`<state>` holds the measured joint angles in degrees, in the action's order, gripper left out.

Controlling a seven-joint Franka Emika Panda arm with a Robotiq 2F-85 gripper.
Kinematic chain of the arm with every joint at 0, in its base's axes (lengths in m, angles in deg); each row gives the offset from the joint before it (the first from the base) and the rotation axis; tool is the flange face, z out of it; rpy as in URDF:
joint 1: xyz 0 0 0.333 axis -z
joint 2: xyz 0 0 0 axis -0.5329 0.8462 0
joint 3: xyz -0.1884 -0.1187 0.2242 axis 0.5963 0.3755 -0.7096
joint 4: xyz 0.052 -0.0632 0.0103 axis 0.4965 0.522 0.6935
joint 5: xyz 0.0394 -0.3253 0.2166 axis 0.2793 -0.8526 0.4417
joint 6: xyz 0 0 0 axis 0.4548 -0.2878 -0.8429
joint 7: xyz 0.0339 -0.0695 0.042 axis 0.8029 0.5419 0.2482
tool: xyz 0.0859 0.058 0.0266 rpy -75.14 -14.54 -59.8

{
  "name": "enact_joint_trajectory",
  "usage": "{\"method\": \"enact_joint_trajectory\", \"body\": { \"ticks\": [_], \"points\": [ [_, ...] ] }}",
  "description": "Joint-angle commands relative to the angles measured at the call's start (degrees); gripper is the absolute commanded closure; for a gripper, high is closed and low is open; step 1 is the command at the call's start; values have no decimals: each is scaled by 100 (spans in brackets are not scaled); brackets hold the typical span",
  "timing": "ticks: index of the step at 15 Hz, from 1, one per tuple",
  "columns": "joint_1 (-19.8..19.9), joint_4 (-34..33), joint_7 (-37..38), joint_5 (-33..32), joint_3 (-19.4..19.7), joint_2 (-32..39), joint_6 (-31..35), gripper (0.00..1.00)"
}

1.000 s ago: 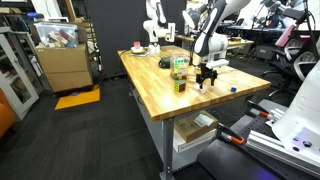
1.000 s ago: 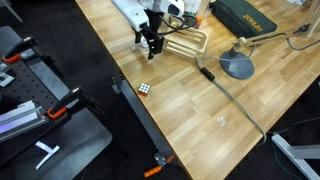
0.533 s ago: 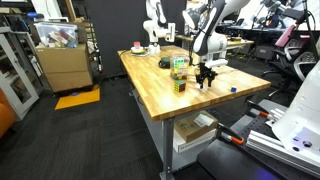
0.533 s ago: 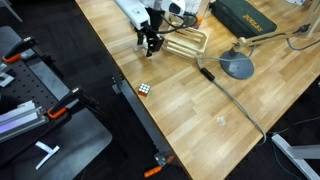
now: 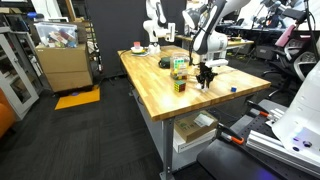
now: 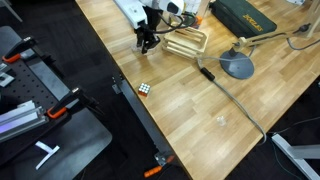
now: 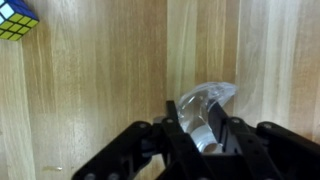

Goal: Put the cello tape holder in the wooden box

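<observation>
One multicoloured puzzle cube (image 6: 145,88) sits closest, near the front edge of the butcher-block table (image 6: 200,115); the wrist view catches it in the upper left corner (image 7: 15,18).

Beyond it the gripper (image 6: 147,42) points down over bare boards. From the wrist camera you can see the gripper (image 7: 200,128) with its dark fingers (image 7: 178,135) closed in on a clear plastic piece, the cello tape holder (image 7: 208,100), which is pinched between them with wood grain behind it. Whether it touches the boards I cannot tell. In both exterior views the holder is too small to make out.

Just beside the gripper lies the wooden box (image 6: 185,43), pale with thin low walls. The holder is outside it, in the jaws, not in the box.

Further along the table a round grey disc (image 6: 237,67) rests flat, well apart from the box. Around the middle of the table lies a dark green case (image 6: 247,17).

In an exterior view a green-and-clear container (image 5: 180,63) stands behind the cube (image 5: 180,85), with the gripper (image 5: 205,78) near both.
</observation>
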<state>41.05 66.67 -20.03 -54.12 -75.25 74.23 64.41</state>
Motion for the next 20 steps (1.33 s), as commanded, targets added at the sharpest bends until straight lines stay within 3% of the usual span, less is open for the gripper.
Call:
{"method": "enact_joint_trajectory", "body": {
  "ticks": [1,5,7,10,13,16,20],
  "points": [
    [223,531,-447,269,-361,-593,84,89],
    [131,1080,-867,596,-644,-1541,172,89],
    [3,1229,-725,554,-552,-1970,395,89],
    [18,1186,-649,1003,-462,-2443,780,89],
    [-35,983,-169,1125,-214,-2524,1248,89],
    [-52,887,822,726,52,-2329,1853,89],
    [-79,694,2019,571,402,-1877,2096,89]
  ]
}}
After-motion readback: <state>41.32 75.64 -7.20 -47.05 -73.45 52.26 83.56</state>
